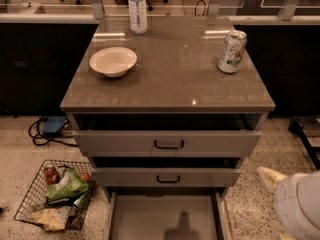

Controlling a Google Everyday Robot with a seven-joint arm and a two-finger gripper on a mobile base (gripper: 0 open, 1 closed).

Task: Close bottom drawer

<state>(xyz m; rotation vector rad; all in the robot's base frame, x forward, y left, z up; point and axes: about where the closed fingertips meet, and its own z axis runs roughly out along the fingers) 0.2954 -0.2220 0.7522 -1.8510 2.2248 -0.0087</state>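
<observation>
The bottom drawer (165,216) is the lowest of three grey-beige drawers and is pulled far out toward me. Its plain grey tray shows at the bottom edge of the camera view, with a dark shadow on it. Its front and handle are cut off below the frame. My gripper is partly in view. Its white rounded body with a pale tip shows at the lower right, to the right of the drawer and apart from it.
The top drawer (169,143) and middle drawer (168,177) stand slightly open. On the cabinet top (175,79) are a white bowl (113,61), a water bottle (137,8) and a can (232,51). A wire basket (54,195) of packets sits on the floor at the left.
</observation>
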